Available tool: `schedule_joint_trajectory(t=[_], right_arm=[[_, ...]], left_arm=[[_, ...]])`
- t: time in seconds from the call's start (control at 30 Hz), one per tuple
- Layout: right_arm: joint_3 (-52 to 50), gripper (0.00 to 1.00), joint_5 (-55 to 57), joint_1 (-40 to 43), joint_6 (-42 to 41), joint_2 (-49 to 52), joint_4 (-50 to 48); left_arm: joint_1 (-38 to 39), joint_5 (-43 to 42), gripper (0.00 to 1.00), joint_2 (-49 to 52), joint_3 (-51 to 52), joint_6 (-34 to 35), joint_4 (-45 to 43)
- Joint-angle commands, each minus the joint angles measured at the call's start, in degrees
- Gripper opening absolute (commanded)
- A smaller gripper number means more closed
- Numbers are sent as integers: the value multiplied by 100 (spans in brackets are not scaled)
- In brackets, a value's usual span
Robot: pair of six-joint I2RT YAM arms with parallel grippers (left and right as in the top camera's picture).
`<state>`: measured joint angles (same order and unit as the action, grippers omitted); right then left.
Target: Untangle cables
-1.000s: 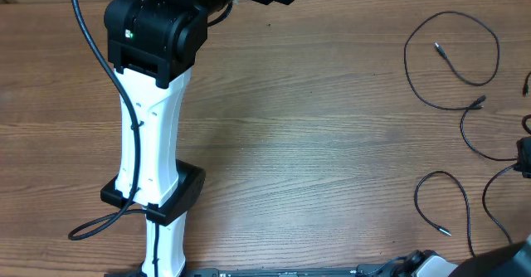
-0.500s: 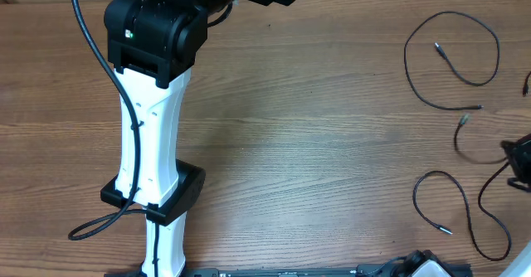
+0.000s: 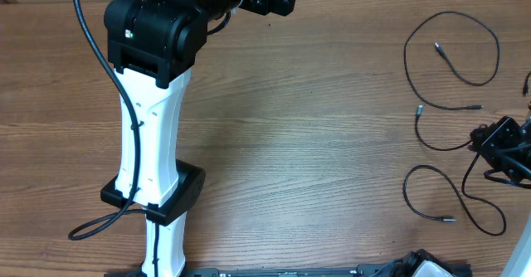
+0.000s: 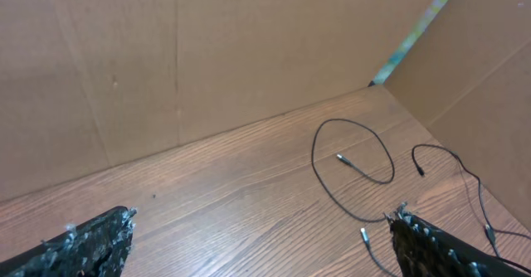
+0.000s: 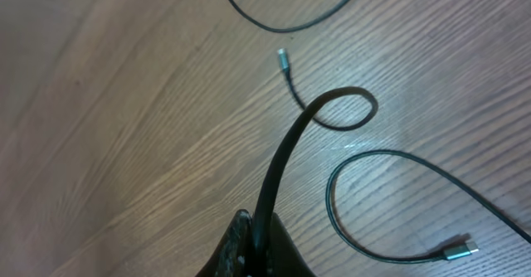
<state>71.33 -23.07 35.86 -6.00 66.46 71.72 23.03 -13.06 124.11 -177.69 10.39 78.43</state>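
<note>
near loop: near loop lay on the worktop closest to the arm bases. It had slid a bit left in the last second, and its plug tip sat higher than before.
right hand: right hand was clenched on the held cable. It had come in from the right edge toward the middle.
held cable: it rose out of the closed fingers, curled once and ended in a bare plug on the wood. Its free end had been dragged left, away from the tail of the far loop.
far loop: far loop had not moved and lay by itself at the back right, plug inside the ring.
left hand: left hand was spread wide and empty, parked at the far edge facing the cardboard wall. No change.
meaning: the pull looked to be working, with three strands now mostly apart. Probably no more drag is needed before release.
hidden: the near loop's far end ran under the right hand, so I couldn't tell whether it crossed the held cable there. Another strand at the right border was cut off, and the left hand was half out of the overhead view.
</note>
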Motion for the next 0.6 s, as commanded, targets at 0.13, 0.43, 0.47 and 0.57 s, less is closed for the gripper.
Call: schedule_joint_trajectory(t=[0.13,0.43,0.47,0.57], right_arm=[[-317,4,160,-28,-205,433,-118],[-1899,7,334,-22,-1252,535,-1552],[-1950,8,538,-22,-1458,535,-1556],[-2039,8,1451,-22,-2293,535,-1467]], left_arm=[[26,-57,100,-83,15,35,87],[26,-50,100,-81,15,17,90],[26,-50,100,-81,15,-4,92],[26,-48,99,-81,15,-11,111]])
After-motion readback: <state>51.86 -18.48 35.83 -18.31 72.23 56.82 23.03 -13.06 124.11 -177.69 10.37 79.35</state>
